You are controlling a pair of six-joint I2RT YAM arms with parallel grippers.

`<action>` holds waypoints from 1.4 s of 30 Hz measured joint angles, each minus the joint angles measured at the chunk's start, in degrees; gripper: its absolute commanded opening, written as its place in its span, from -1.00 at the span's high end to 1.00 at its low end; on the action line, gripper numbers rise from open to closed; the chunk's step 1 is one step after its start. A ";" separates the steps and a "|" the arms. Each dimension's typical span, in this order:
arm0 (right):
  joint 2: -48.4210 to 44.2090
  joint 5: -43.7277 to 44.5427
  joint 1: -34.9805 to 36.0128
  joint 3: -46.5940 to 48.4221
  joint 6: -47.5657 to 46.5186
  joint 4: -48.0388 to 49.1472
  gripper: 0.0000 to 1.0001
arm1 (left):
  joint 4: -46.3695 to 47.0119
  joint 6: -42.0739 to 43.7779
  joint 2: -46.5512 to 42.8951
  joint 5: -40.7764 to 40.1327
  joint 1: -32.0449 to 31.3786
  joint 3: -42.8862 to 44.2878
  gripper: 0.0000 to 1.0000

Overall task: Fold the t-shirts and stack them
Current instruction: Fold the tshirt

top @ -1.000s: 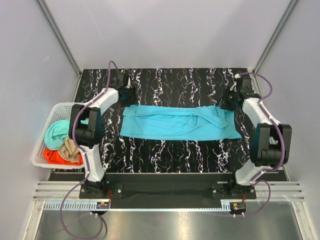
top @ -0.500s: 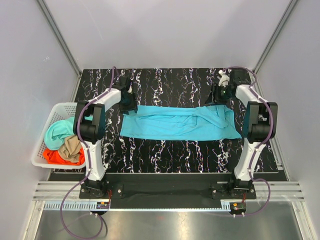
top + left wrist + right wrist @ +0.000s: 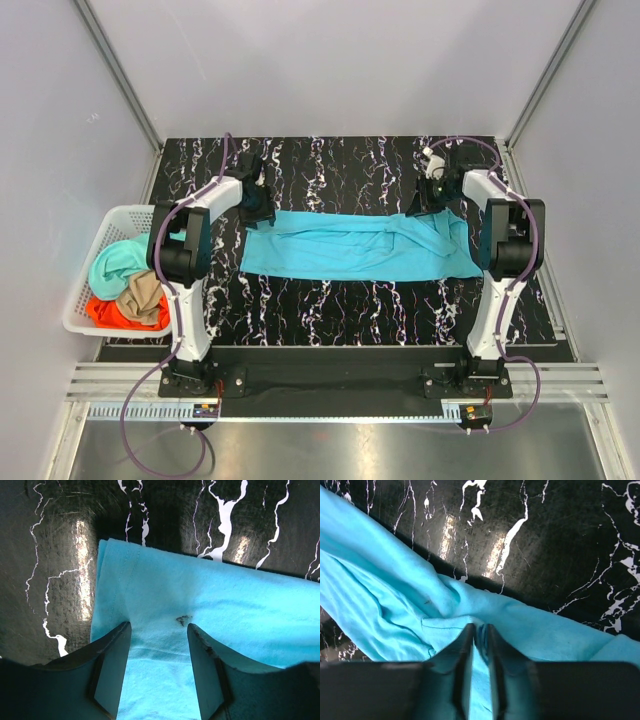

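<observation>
A bright cyan t-shirt (image 3: pixel 355 245) lies as a long strip across the black marbled table. My left gripper (image 3: pixel 256 205) is at its far left corner. In the left wrist view that gripper (image 3: pixel 159 626) is open, its fingers (image 3: pixel 112 650) standing on flat cloth (image 3: pixel 200 595) on either side. My right gripper (image 3: pixel 425 205) is down at the shirt's far right edge. Seen from the right wrist, this gripper (image 3: pixel 479 627) is shut, pinching a raised fold of cyan cloth (image 3: pixel 380 600). Mint-teal (image 3: pixel 112 262), tan (image 3: pixel 142 297) and orange-red (image 3: pixel 105 313) t-shirts sit bunched in the basket.
A white lattice basket (image 3: pixel 82 305) hangs off the table's left edge beside the left arm. Bare marbled table (image 3: pixel 350 310) runs between the cyan shirt and the arm bases. Grey walls close in the back and sides.
The right arm has swung inward to the shirt's far right edge and its jaws have closed on a fold. The left gripper has barely shifted and stays open.
</observation>
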 measured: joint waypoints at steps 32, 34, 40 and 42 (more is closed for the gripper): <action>-20.39 10.93 11.74 -19.63 5.88 -3.69 0.39 | -3.96 -2.27 -7.45 -4.96 -2.21 -1.57 -0.22; -21.68 11.08 12.00 -20.15 7.21 -4.35 0.16 | -3.37 -2.01 -8.76 -3.45 -3.98 -2.27 -0.23; -31.23 16.48 10.93 -20.68 16.37 -4.31 0.19 | 4.50 -4.39 -15.13 5.27 -11.45 -9.22 -0.30; -33.18 19.43 9.40 -20.61 19.98 -3.98 0.18 | 9.75 -7.10 -17.38 10.08 -14.60 -12.81 -0.31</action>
